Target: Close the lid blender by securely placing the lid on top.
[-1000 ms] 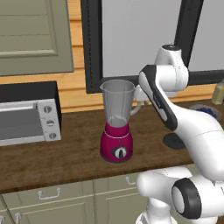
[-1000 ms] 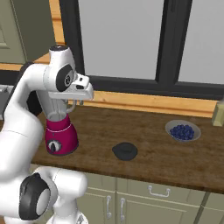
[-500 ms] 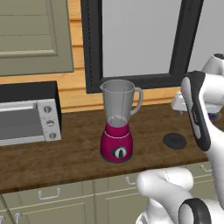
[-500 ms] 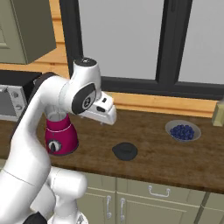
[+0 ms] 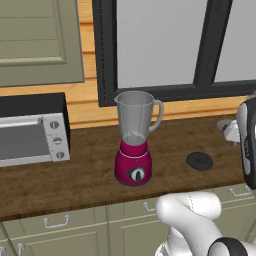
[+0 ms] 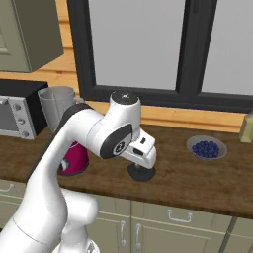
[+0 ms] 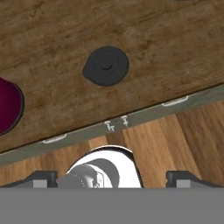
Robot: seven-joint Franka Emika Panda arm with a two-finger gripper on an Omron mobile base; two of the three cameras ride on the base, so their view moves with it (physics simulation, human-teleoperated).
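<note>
The blender is stood upright on the wooden counter, with its magenta base and black dial turned toward the front and its clear jar uncovered at the top. The jar's handle is seen on its right side in the left base view. The lid is laid flat on the counter to the right of the blender, well apart from it and nearer the front edge. In the right base view the lid is partly covered by the arm's wrist, and the blender is partly hidden behind the arm.

The gripper is held above the counter's front edge, pointed downward, and nothing is held in it. Its two dark fingertips are seen far apart at the bottom of the hand view, so the jaws are spread wide. In that view the lid is seen from above as a dark round disc with a small centre knob, lying clear of the fingers, with a slice of the magenta base at the left edge.

A silver toaster oven is placed at the left end of the counter. A shallow bowl of blue berries is set on the counter to the right of the lid.
</note>
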